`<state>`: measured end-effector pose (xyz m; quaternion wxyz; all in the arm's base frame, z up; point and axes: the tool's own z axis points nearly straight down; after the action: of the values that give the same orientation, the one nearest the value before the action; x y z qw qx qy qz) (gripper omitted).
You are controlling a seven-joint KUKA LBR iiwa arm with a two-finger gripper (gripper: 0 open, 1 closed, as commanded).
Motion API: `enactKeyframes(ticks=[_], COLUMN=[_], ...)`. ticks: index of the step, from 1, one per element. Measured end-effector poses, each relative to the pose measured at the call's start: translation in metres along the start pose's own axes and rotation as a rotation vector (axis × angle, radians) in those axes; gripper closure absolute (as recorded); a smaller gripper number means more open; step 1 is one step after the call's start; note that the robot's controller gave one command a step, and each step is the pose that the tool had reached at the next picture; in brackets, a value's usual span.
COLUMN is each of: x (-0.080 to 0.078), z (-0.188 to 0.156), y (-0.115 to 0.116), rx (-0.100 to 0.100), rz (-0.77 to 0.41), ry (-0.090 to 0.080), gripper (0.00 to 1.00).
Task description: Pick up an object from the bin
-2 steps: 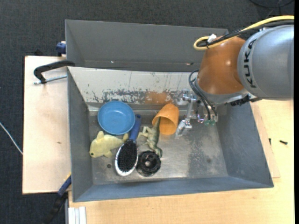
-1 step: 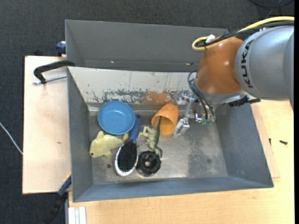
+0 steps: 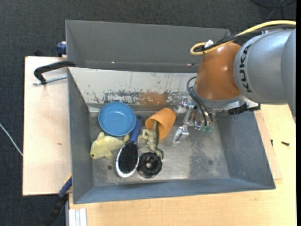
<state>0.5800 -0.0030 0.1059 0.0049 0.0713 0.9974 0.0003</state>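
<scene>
Gripper (image 3: 184, 126) sits low in the bin (image 3: 235, 149), mid-right, just beside the mouth side of one orange cup (image 3: 161, 121) lying tipped over. Can't tell whether it is spread or closed. Heap to the left holds one blue bowl (image 3: 116, 118), one yellow soft toy (image 3: 106, 145), one black-bristled brush (image 3: 127, 158), one black round thing (image 3: 150, 163) and one olive piece (image 3: 151, 138) under the cup.
</scene>
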Motion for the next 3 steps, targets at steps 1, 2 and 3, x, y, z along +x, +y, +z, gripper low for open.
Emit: enactKeyframes(ticks=[1,2,3], x=[-0.026,-0.009,-0.007], z=[0.022,0.013,0.018], y=[-0.014,-0.004,-0.017], rx=[0.000,0.000,0.002], rz=[0.078,0.149,0.303], ry=[0.004,0.009,0.009], gripper=[0.00,0.00,0.00])
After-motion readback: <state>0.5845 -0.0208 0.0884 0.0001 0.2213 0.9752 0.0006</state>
